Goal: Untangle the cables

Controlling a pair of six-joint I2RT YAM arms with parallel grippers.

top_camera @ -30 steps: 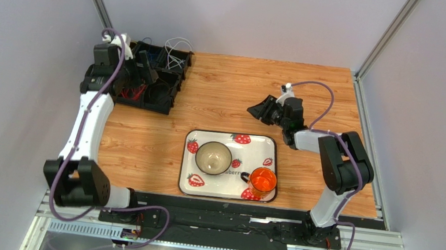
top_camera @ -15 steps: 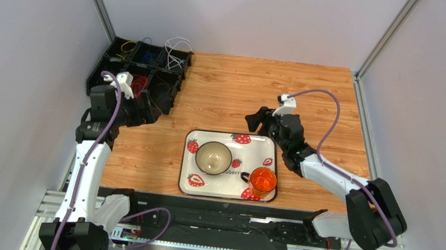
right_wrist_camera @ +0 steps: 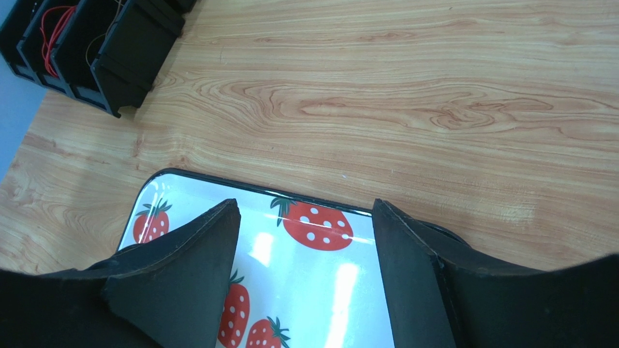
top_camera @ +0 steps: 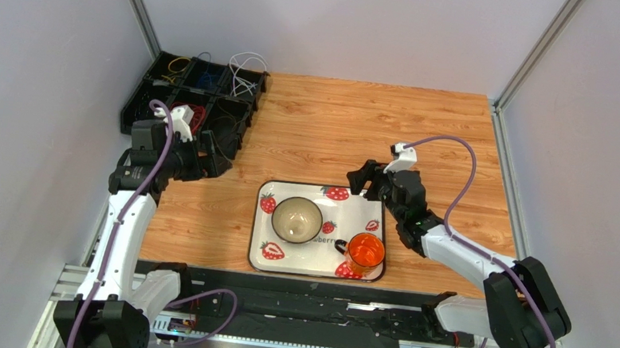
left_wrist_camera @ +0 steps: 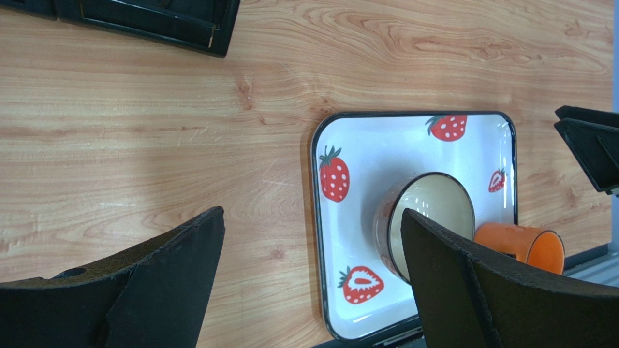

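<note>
The cables lie in a black divided bin (top_camera: 157,93) at the table's far left: a white loop (top_camera: 246,70), a red one (top_camera: 196,115), a blue one (top_camera: 204,78) and a yellow one (top_camera: 178,65). The red cable also shows in the right wrist view (right_wrist_camera: 49,30). My left gripper (top_camera: 219,151) is open and empty just in front of the bin; in its own view (left_wrist_camera: 312,225) bare wood lies between the fingers. My right gripper (top_camera: 362,178) is open and empty over the tray's far right corner, as its own view (right_wrist_camera: 305,210) shows.
A white strawberry tray (top_camera: 376,200) sits at the near middle, holding a beige bowl (top_camera: 296,219) and an orange mug (top_camera: 365,253). The tray (left_wrist_camera: 407,138), bowl (left_wrist_camera: 432,217) and mug (left_wrist_camera: 530,246) also show in the left wrist view. Grey walls enclose the table.
My left gripper has pulled back out of the bin toward the near side. My right gripper has moved nearer, from open wood to the tray's far edge.
</note>
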